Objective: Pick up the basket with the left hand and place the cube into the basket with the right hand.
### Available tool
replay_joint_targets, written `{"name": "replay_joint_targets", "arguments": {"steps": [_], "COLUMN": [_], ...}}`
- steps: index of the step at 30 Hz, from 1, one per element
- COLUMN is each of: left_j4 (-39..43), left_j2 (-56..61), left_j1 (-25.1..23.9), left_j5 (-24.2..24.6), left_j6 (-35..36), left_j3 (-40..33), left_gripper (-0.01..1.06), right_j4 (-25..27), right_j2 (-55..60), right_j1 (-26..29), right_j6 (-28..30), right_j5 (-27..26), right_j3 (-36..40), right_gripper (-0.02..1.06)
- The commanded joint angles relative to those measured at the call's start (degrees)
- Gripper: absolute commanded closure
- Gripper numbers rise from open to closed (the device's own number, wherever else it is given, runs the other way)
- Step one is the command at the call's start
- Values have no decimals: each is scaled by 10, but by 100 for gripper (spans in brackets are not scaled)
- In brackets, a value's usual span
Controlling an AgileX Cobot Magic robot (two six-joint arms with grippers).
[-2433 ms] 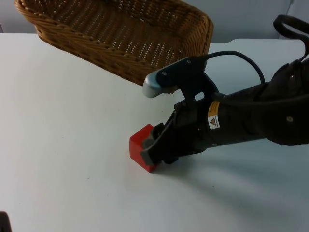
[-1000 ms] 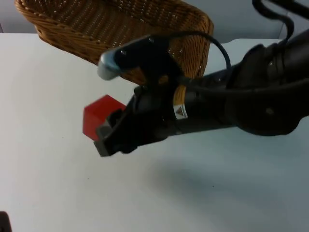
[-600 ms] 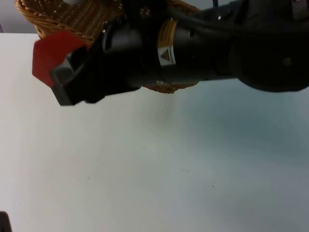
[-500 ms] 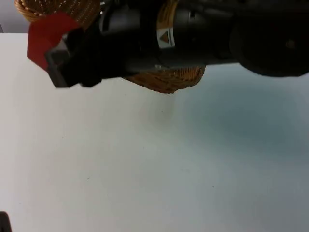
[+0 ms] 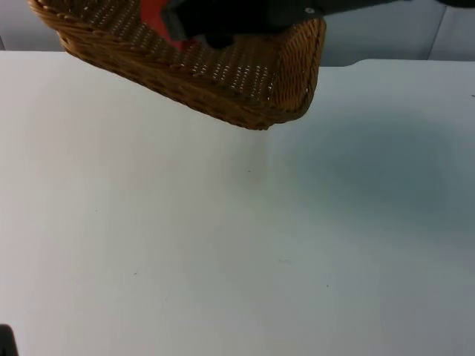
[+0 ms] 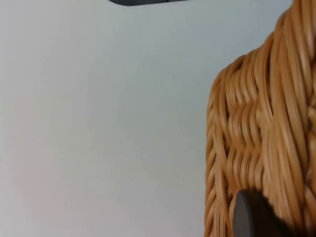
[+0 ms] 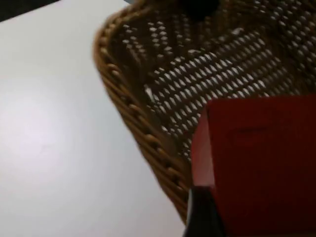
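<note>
The woven wicker basket hangs tilted above the back of the white table, its shadow on the table below. In the left wrist view its wall stands close, and my left gripper's fingertip presses on the weave, shut on the rim. My right gripper reaches over the basket's inside from the right, shut on the red cube. The right wrist view shows the cube held above the basket's mesh floor, with a black fingertip against its near side.
The white table top spreads out in front of the basket. The grey partition wall closes the back. A small black object sits at the table's front left corner.
My right gripper lifted the red cube off the table and carried it up and back to over the basket's inside. The basket has stayed held at the back.
</note>
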State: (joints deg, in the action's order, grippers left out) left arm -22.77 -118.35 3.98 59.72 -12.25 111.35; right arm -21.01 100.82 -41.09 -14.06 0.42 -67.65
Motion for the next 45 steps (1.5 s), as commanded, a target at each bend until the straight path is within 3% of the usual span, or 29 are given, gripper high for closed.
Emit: {"name": "replay_joint_targets", "arguments": {"steps": [1,7,12,18,34,37,38,39,42,43,45], "left_j4": [-20,-20,-22,-21,-21,-21,-21,-21,-21,-21,-21], "left_j2": [10,10,10,10,10,10,10,10,10,10,10], "left_j1": [1,1,1,1,1,1,1,1,1,1,1], "left_j5": [-11,-11,-13,-14,-15,-15,-15,-15,-15,-15,-15], "left_j6": [2,2,2,2,2,2,2,2,2,2,2], "left_j3": [6,6,6,6,6,6,6,6,6,6,6], "left_gripper": [105,105,105,105,105,105,105,105,105,105,105], "right_j4": [-1,-1,-1,-1,3,3,3,3,2,2,2], "right_j2": [-6,0,20,56,125,137,137,137,137,137,137], "right_j1": [12,71,89,90,90,90,90,90,90,90,90], "right_j6": [6,6,11,10,10,10,10,10,10,10,10], "right_j5": [5,3,-4,-15,54,65,65,65,62,62,58], "right_j3": [-6,-6,-6,-14,-93,-93,-93,-93,-93,-93,-93], "right_gripper": [104,104,104,104,101,88,78,78,55,55,40]}}
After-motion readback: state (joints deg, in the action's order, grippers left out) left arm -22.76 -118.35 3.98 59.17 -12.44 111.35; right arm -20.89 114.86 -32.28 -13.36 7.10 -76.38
